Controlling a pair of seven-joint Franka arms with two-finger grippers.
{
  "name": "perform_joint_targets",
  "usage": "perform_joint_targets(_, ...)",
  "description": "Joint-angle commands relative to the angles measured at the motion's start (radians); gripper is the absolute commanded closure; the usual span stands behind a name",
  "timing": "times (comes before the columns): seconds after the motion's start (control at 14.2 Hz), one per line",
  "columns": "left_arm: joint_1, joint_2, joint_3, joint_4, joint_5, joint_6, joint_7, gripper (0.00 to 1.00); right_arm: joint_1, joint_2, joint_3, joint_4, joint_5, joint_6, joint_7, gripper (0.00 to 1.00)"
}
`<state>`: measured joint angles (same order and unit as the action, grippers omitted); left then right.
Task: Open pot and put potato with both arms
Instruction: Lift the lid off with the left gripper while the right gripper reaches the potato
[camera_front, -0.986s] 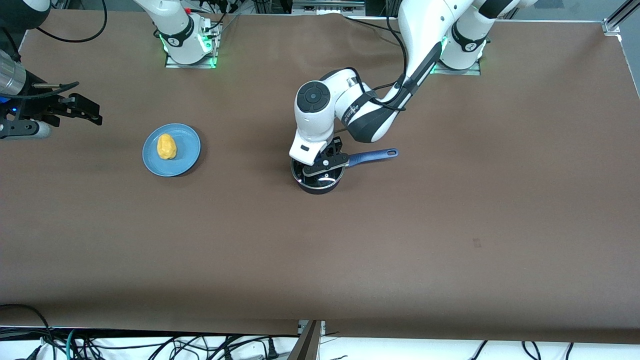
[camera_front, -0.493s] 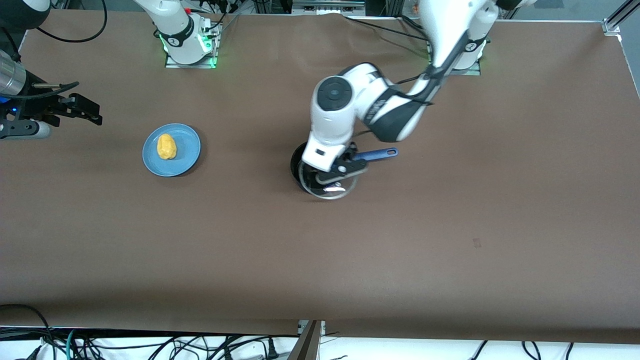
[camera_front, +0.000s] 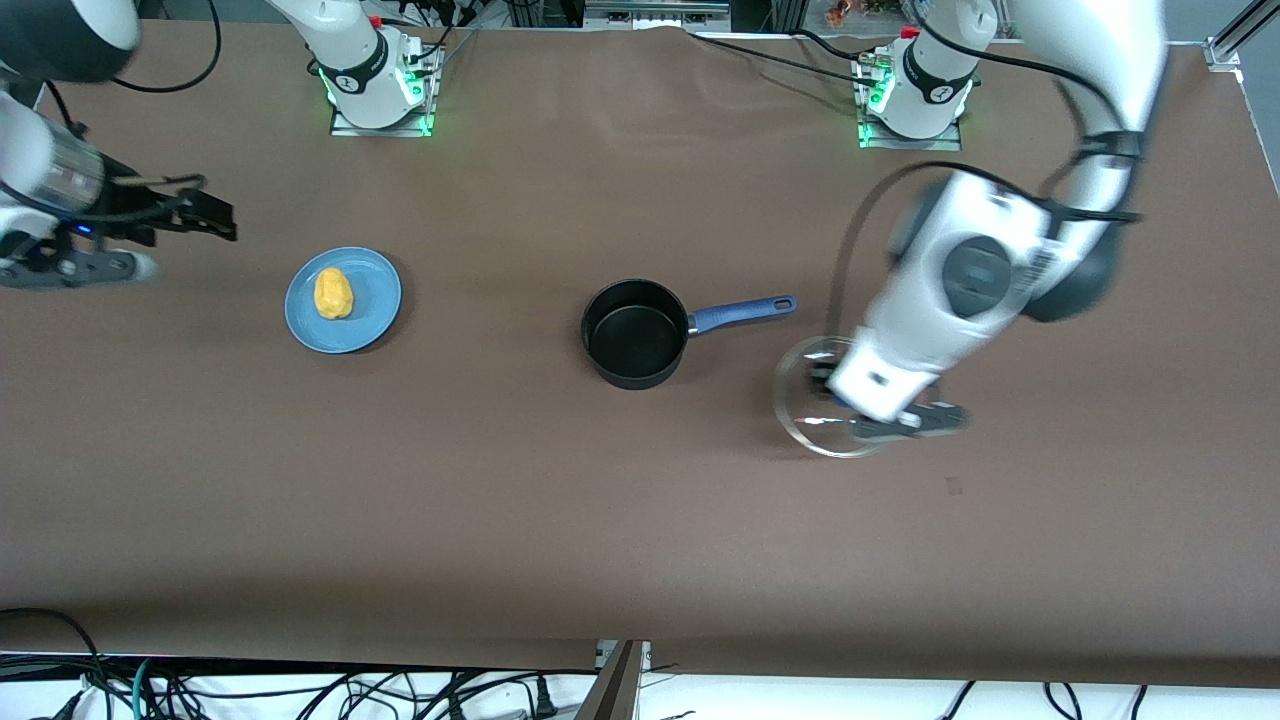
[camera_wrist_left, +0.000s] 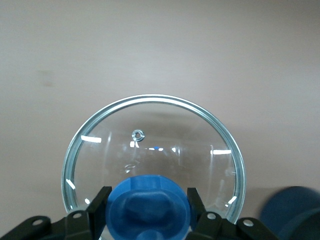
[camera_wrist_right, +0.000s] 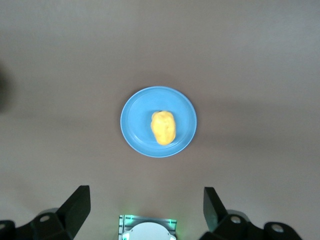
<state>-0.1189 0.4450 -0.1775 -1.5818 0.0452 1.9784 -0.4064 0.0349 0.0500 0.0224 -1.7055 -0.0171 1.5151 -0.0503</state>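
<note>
A: Left wrist view: the fingers (camera_wrist_left: 98, 202) of the left gripper (camera_wrist_left: 146, 207) are clamped on either side of the blue knob (camera_wrist_left: 146, 205) of the glass lid (camera_wrist_left: 152, 150), which hangs level over bare table.

B: Front view agrees. The left gripper (camera_front: 905, 415) holds the lid (camera_front: 815, 400) over the table toward the left arm's end, well apart from the pot (camera_front: 636, 332). The pot stands open and empty mid-table, its handle (camera_front: 745, 311) pointing toward the lid.

A: And the right gripper (camera_wrist_right: 145, 207)?

B: Fingers spread wide, grasping nothing. It hangs at the right arm's end of the table, short of the blue plate (camera_front: 372, 300) where the potato (camera_front: 333, 292) lies.

A: Procedure, as I judge it: lower the lid flat until its rim rests on the table, then release. Keep it clear of the handle.

B: Meanwhile the right gripper should centre over the potato and close across its narrow width.
</note>
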Motion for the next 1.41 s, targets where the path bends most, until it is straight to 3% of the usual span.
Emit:
perform_joint_targets(0.0, 0.022, -0.065, 0.154, -0.118, -0.089, 0.011, 0.321, 0.51, 0.031, 0.001, -0.006, -0.064, -0.020, 0.009, -0.006, 0.00)
perform_joint_targets(0.14, 0.041, -0.043, 0.252, -0.154, -0.148, 0.046, 0.531, 0.51, 0.033, -0.036, -0.002, -0.178, -0.067, 0.094, -0.011, 0.00)
perform_joint_targets(0.28, 0.051, -0.020, 0.331, -0.235, -0.194, 0.164, 0.711, 0.52, 0.033, -0.077, 0.025, -0.335, -0.141, 0.253, -0.028, 0.00)
perform_joint_targets(0.49, 0.090, 0.012, 0.339, -0.342, -0.206, 0.353, 0.829, 0.52, 0.033, -0.081, 0.025, -0.555, -0.152, 0.543, -0.028, 0.00)
perform_joint_targets(0.77, 0.130, 0.078, 0.340, -0.346, -0.208, 0.422, 0.893, 0.50, 0.031, -0.042, 0.019, -0.727, -0.184, 0.799, -0.028, 0.00)
perform_joint_targets(0.85, 0.134, 0.087, 0.340, -0.345, -0.209, 0.427, 0.893, 0.44, 0.031, -0.026, 0.017, -0.743, -0.222, 0.825, -0.026, 0.00)
perform_joint_targets(0.92, 0.136, 0.092, 0.340, -0.343, -0.223, 0.430, 0.893, 0.29, 0.028, -0.001, 0.011, -0.750, -0.236, 0.861, -0.026, 0.00)
perform_joint_targets(0.99, 0.136, 0.090, 0.340, -0.334, -0.228, 0.422, 0.891, 0.06, 0.028, 0.016, 0.008, -0.764, -0.238, 0.902, -0.028, 0.00)
perform_joint_targets(1.13, 0.137, 0.066, 0.339, -0.319, -0.228, 0.393, 0.887, 0.00, 0.025, 0.068, -0.019, -0.784, -0.251, 0.994, -0.028, 0.00)
perform_joint_targets(1.34, 0.136, 0.023, 0.329, -0.175, -0.228, 0.136, 0.850, 0.00, 0.023, 0.141, -0.044, -0.827, -0.257, 1.146, -0.029, 0.00)
